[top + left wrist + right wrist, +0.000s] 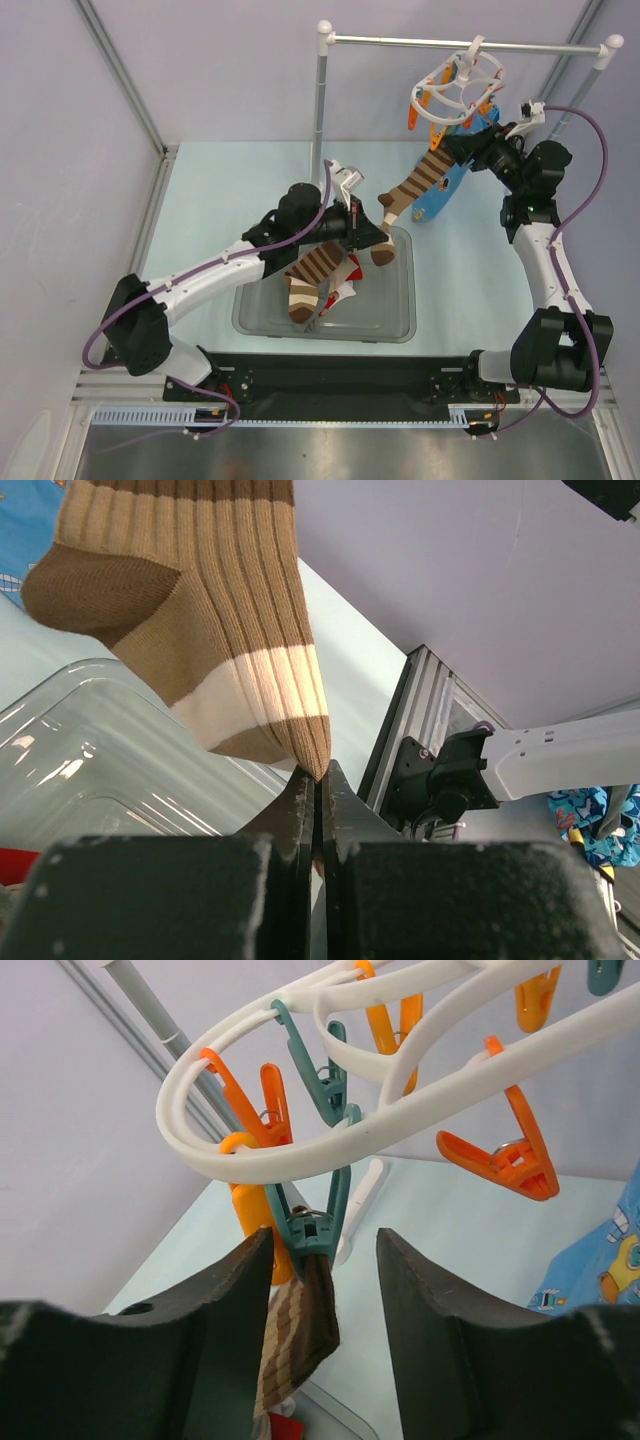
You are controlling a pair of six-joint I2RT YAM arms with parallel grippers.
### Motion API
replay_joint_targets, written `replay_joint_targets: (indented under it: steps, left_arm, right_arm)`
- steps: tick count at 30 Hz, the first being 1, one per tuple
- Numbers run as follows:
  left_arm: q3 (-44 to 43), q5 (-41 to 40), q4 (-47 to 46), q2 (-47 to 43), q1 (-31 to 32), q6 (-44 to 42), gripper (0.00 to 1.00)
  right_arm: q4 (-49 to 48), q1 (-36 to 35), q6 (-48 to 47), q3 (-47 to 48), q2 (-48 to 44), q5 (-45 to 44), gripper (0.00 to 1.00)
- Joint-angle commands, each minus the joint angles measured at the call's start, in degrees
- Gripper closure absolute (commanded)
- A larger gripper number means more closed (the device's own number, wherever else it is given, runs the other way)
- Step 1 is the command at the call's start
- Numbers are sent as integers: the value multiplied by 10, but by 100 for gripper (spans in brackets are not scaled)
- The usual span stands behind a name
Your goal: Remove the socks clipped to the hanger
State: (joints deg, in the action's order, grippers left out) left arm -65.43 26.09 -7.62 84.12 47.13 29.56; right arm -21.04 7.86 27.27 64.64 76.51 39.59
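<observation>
The white ring hanger [455, 92] with orange pegs hangs from the rail. A brown-and-cream striped sock [420, 180] stretches from it down to my left gripper [385, 232]. In the left wrist view that gripper [318, 780] is shut on the sock's toe end [220, 610]. My right gripper [462, 148] is open at the hanger. In the right wrist view its jaws [325, 1260] stand either side of a teal peg [310, 1222] that clips the sock's cuff [300, 1330] under the hanger frame [400, 1120]. A blue printed sock [450, 190] hangs behind.
A clear plastic bin [400, 300] lies below, holding another striped sock [305, 275] and a white-and-red sock [340, 295]. The metal rail stand [322, 100] rises behind the bin. Side walls and an aluminium frame edge the table.
</observation>
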Motion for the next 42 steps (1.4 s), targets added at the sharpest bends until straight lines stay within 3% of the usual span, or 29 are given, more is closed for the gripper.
replay_joint_targets:
  steps: [1,3,5,10,22,28,32,35,42]
  left_arm:
    - [-15,1,-18,4,6,1,100]
    - [-15,-1,-19,7,7,1,100]
    - [-16,-1,-18,9,9,1,100]
    - [-22,-1,-16,14,9,-1,100]
    - [-38,-1,-8,21,16,-5,100]
    - [-44,-2,-7,24,20,-5,100]
    - [-43,-3,-6,24,21,-5,100]
    - [-40,-2,-6,23,21,-5,100]
    - [-37,-8,0,13,21,-7,100]
  right_arm:
    - [-35,-6,9,23,2,-7,47]
    - [-35,-6,10,22,0,-13,40]
    - [-36,-7,15,21,0,-18,38]
    - [-43,-10,20,22,-5,-39,51]
    - [-46,-21,28,38,6,-54,47]
    - [-51,-23,31,40,8,-58,60]
    - [-51,-24,27,40,8,-58,86]
    - [-45,-24,24,40,7,-57,98]
    - [-39,-24,24,39,7,-52,100]
